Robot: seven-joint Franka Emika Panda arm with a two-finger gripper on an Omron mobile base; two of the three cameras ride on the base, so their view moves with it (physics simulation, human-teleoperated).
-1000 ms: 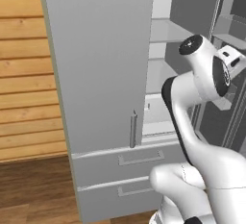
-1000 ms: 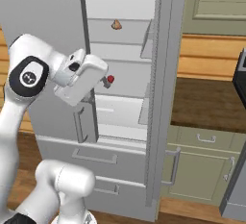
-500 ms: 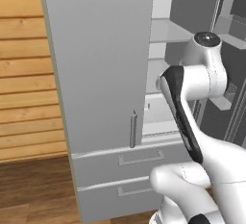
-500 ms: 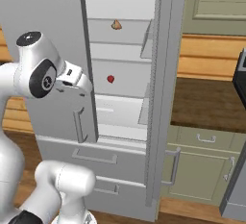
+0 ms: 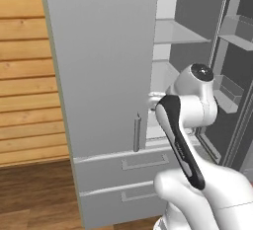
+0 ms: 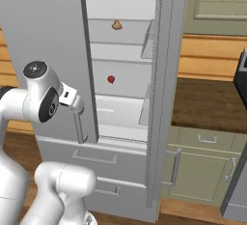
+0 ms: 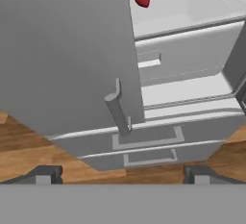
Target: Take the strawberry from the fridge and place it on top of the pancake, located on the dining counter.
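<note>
A tall grey fridge (image 6: 48,35) stands with its left door shut and its right door swung open. A white robot arm (image 5: 185,125) is raised in front of the shut door, near its bar handle (image 7: 117,110). Its two dark fingers (image 7: 45,174) stand wide apart, holding nothing. Inside, a small red strawberry (image 6: 111,79) sits on a pale middle shelf, and a tan lump (image 6: 116,24) sits on the shelf above.
</note>
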